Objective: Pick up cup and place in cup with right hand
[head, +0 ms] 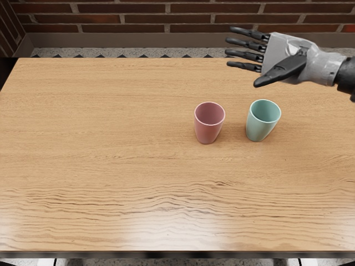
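My right hand [242,72] comes in from the right edge near the table's far side, its fingers spread and holding nothing. Below it in the picture, a teal cup [259,125] stands upright, apart from the hand. To the left of that one is a pink cup [207,127], also upright and with its mouth up. A gap separates the two cups, and both look empty inside.
The wooden table [127,166] fills most of the view, with its near edge along the bottom. Behind its far edge are a strip of speckled floor and a brick wall [144,18].
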Robot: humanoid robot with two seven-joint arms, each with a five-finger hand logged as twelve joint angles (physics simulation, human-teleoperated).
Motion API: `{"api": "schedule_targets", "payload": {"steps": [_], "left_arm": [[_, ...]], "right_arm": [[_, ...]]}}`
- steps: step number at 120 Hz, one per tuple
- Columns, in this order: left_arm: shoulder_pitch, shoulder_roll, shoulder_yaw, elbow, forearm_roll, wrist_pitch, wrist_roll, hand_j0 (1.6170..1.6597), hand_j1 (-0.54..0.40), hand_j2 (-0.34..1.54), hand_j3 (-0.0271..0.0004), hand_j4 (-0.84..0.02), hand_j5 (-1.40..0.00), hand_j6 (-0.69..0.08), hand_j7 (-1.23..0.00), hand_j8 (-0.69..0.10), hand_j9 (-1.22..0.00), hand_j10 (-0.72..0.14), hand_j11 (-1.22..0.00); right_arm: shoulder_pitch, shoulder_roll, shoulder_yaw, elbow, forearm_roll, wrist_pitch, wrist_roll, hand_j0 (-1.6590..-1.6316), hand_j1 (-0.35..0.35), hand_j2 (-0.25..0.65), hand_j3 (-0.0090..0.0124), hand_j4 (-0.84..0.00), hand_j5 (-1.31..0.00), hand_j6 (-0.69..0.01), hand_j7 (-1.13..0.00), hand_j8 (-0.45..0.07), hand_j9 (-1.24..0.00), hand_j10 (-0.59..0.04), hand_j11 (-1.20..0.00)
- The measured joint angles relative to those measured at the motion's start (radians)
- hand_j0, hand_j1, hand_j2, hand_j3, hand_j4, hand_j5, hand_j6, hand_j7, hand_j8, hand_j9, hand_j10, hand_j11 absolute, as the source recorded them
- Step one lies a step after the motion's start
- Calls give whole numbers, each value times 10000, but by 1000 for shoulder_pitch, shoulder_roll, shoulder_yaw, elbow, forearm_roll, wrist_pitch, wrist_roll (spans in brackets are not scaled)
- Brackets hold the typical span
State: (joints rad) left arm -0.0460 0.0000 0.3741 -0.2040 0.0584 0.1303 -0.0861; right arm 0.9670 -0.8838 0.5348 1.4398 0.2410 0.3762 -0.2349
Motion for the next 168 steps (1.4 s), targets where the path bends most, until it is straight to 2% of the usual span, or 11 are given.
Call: {"api": "schedule_targets", "payload": {"steps": [15, 21, 34, 50, 59, 67, 81, 102, 139, 168], "left_arm": [[0, 0, 0, 0, 0, 0, 0, 16579, 3490, 3, -1, -3, -2, -4, -2, -4, -2, -3, -2], [0, 0, 0, 0, 0, 0, 0, 16580, 3490, 2, -1, -3, -2, -4, -2, -3, -2, -2, -1], [0, 0, 0, 0, 0, 0, 0, 16580, 3490, 2, -1, -3, -2, -4, -1, -3, -1, -2, -1], [0, 0, 0, 0, 0, 0, 0, 16580, 3490, 1, -1, -3, -1, -3, -1, -3, -1, -2, -1], [0, 0, 0, 0, 0, 0, 0, 16581, 3490, 1, -1, -3, -1, -3, -1, -3, -1, -2, -1], [0, 0, 0, 0, 0, 0, 0, 16581, 3490, 1, -1, -3, -1, -3, -1, -3, -1, -2, -1], [0, 0, 0, 0, 0, 0, 0, 16581, 3490, 1, 0, -3, -1, -3, -1, -3, -1, -2, -1], [0, 0, 0, 0, 0, 0, 0, 16581, 3490, 1, 0, -3, -1, -3, -1, -3, -1, -1, -1], [0, 0, 0, 0, 0, 0, 0, 16581, 3490, 0, 0, -2, -1, -3, -1, -2, -1, -1, 0], [0, 0, 0, 0, 0, 0, 0, 16581, 3490, 0, 0, -2, -1, -3, -1, -2, -1, -1, 0]], "right_arm": [[6, 29, 2, 3, -11, 2, -22, -16579, -3227, -38, 0, -189, -283, -178, -288, -188, -284, -197, -285], [7, 46, 4, 0, -52, -1, -32, -16579, -3227, -37, 0, -191, -283, -180, -288, -190, -284, -199, -285], [26, 105, 10, -28, -330, -7, -36, -16580, -3216, -39, 0, -207, -298, -199, -301, -206, -298, -214, -299], [55, 172, 2, -38, -664, -43, -2, -16580, -3184, -43, 0, -248, -336, -244, -338, -247, -336, -251, -337], [67, 214, -32, -39, -789, -102, 3, -16580, -3173, -45, 0, -264, -350, -263, -351, -264, -350, -266, -350], [90, 241, -87, -40, -855, -172, 4, -16580, -3166, -46, 0, -275, -359, -276, -359, -276, -359, -276, -359], [146, 277, -214, -42, -904, -287, 4, -16580, -3149, -48, 0, -297, -380, -301, -379, -298, -379, -295, -379], [173, 309, -318, -48, -938, -381, 3, -16581, -3117, -52, 0, -328, -416, -335, -414, -331, -415, -326, -415], [178, 393, -410, -131, -985, -451, 0, -16581, -3078, -57, 0, -363, -459, -372, -457, -367, -459, -361, -458], [176, 403, -434, -162, -993, -478, 0, -16581, -2822, -99, 0, -577, -737, -587, -735, -581, -736, -575, -736]]}}
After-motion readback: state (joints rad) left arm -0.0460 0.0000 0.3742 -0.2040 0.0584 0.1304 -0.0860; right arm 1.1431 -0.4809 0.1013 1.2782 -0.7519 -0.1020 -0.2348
